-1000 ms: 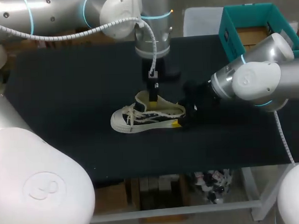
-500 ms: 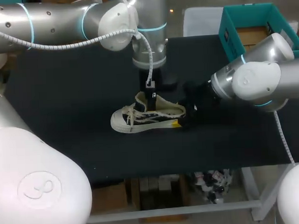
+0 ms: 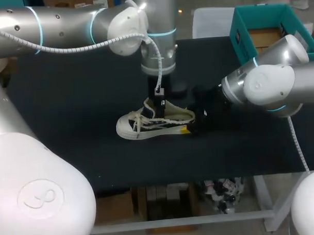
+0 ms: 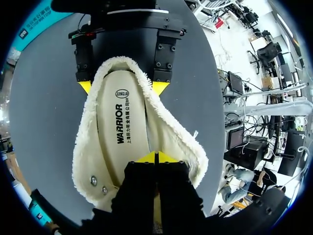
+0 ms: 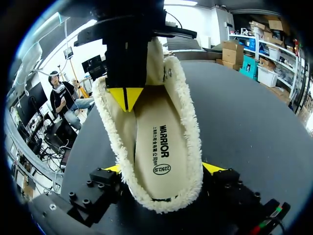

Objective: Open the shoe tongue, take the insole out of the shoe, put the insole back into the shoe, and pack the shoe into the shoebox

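Watching your left claw (image 4: 155, 157) hang clenched, tips down over the front of the cream insole (image 4: 122, 132). It sits inside the fleece-lined black-and-white sneaker (image 3: 154, 121) mid-desk (image 3: 68, 100). The shoe's long axis runs away from your right claw (image 5: 164, 168), which is gripping the heel.

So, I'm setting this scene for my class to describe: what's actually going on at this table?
Two robot arms are working on one shoe on the dark table. The right gripper clamps the heel from both sides, holding it steady. The left gripper, fingertips closed together, reaches down into the shoe's opening over the insole, which lies flat inside. Whether it has pinched anything cannot be seen. The teal box sits at the far right corner, and the shoe is not yet packed.
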